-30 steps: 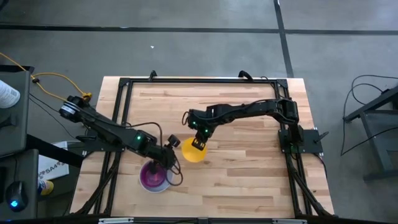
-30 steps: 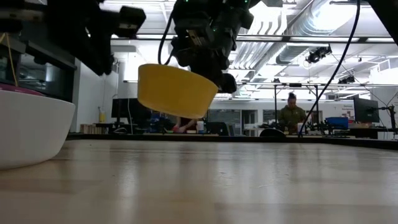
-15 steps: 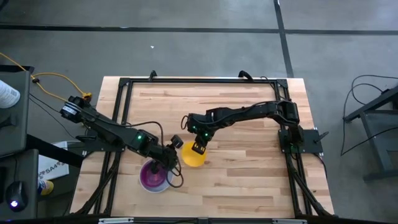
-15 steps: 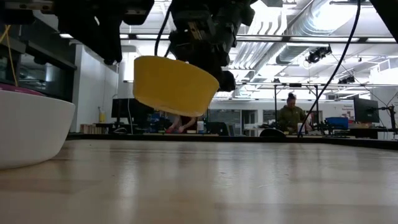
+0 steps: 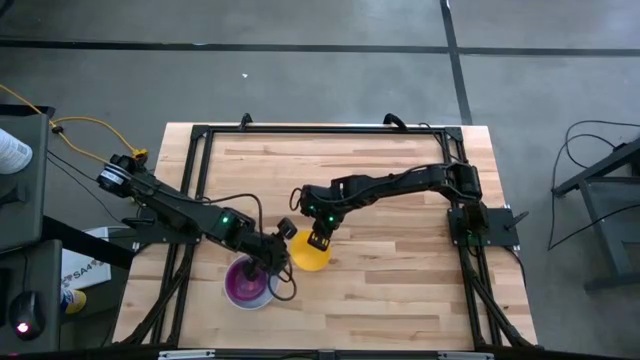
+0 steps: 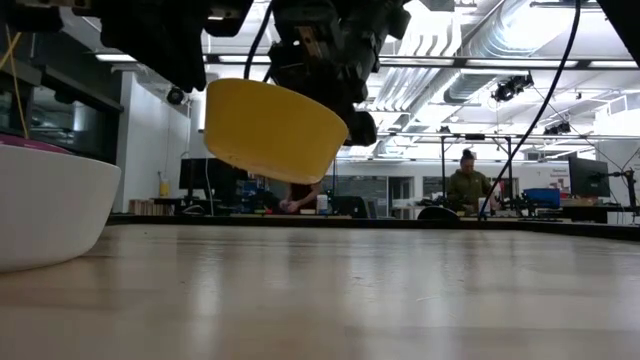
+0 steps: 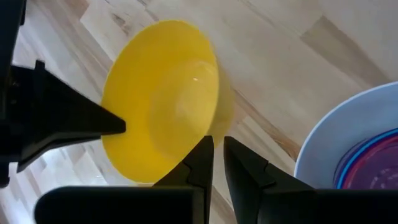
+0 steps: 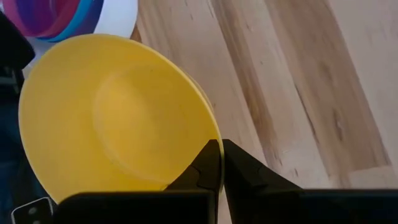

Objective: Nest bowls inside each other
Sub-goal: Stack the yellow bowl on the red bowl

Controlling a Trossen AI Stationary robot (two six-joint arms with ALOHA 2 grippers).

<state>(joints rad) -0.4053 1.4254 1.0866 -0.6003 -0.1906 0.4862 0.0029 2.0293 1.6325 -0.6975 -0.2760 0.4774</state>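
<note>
- High view: the right gripper [image 5: 318,240] carries the yellow bowl [image 5: 308,254] just beside the white bowl [image 5: 248,284]; the left gripper [image 5: 281,229] hovers near.
- Low view: the yellow bowl hangs tilted above the table [image 6: 400,300]; best to level it.
- Right wrist view: jaws pinched shut on the rim.
- Left wrist view: jaws nearly closed, holding nothing; purple bowl [image 7: 373,171] nested inside the white one.

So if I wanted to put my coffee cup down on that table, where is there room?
The far half of the table and the near right corner are bare wood. It is crowded near the left front: the white bowl holding the purple bowl, the left gripper, and the right gripper holding the yellow bowl aloft.
</note>
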